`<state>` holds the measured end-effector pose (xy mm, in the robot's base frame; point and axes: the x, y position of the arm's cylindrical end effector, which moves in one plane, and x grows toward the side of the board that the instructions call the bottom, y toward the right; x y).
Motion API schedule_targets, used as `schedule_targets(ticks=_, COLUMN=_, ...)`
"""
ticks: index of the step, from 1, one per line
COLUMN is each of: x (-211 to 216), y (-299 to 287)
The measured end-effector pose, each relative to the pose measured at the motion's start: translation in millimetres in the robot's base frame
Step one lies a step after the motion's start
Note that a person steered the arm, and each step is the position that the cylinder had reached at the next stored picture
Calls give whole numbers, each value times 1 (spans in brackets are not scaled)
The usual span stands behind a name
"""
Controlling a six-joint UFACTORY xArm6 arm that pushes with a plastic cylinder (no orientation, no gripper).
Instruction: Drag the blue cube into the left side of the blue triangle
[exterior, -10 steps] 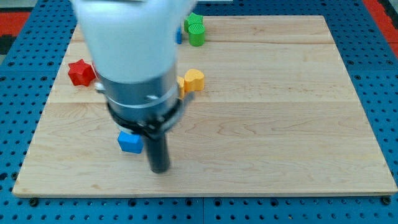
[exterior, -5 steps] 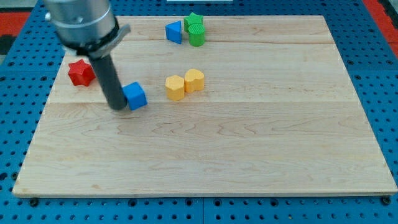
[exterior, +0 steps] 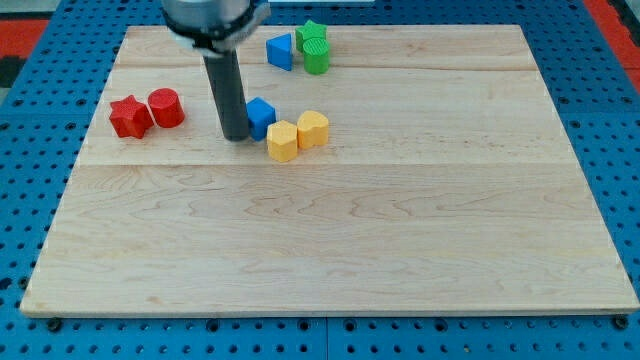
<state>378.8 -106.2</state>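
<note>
The blue cube [exterior: 262,116] sits left of centre in the upper half of the wooden board [exterior: 400,220]. My tip [exterior: 236,136] touches the cube's left side. The blue triangle [exterior: 281,50] lies near the view's top, above and slightly right of the cube, well apart from it. The cube's lower right corner touches or nearly touches the yellow hexagonal block [exterior: 282,141].
A yellow heart-like block [exterior: 313,129] sits beside the yellow hexagonal one. Two green blocks [exterior: 314,48] stand just right of the blue triangle. A red star [exterior: 129,117] and a red cylinder [exterior: 166,107] lie at the view's left.
My tip has pushed the blue cube up and to the right, from the board's lower left to beside the yellow blocks. The arm now uncovers the red cylinder.
</note>
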Motion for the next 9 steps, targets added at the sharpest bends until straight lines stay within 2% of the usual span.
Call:
schedule_targets(ticks=1, x=-7, y=2)
schedule_targets(ticks=2, x=14, y=5)
schedule_targets(ticks=3, x=16, y=38)
schedule_targets(ticks=4, x=-22, y=33)
schedule_targets(ticks=5, x=-78, y=15)
schedule_targets(ticks=6, x=-69, y=8)
schedule_targets(ticks=7, x=-73, y=-57)
schedule_targets(ticks=8, x=-107, y=-65)
schedule_targets(ticks=9, x=-117, y=11)
